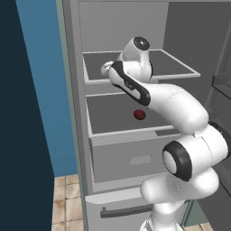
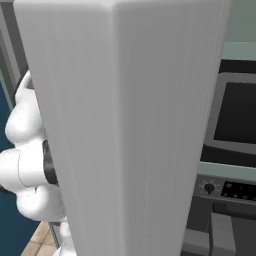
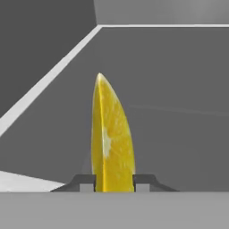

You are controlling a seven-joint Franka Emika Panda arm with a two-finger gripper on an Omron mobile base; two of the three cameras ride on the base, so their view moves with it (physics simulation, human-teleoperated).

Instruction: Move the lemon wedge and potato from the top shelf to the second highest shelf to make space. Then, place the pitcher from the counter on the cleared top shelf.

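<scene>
The bright yellow lemon wedge (image 3: 112, 138) stands on edge between my finger tips, and my gripper (image 3: 114, 183) is shut on it over a dark grey panel with a pale rim. In the left base view my arm (image 1: 135, 58) reaches into the open fridge at the level of the top shelf (image 1: 180, 67), towards its left side. The potato (image 1: 140, 114), a dark red ball, lies on the second highest shelf (image 1: 108, 118) just below. The pitcher and the counter are out of view.
A closed drawer (image 1: 131, 158) sits under the shelves. The fridge's grey door (image 2: 125, 125) stands open on the right, close to my arm. Beyond it are a dark oven window (image 2: 240, 115) and a knob panel (image 2: 209, 188). Tiled floor (image 1: 67, 203) lies at the left.
</scene>
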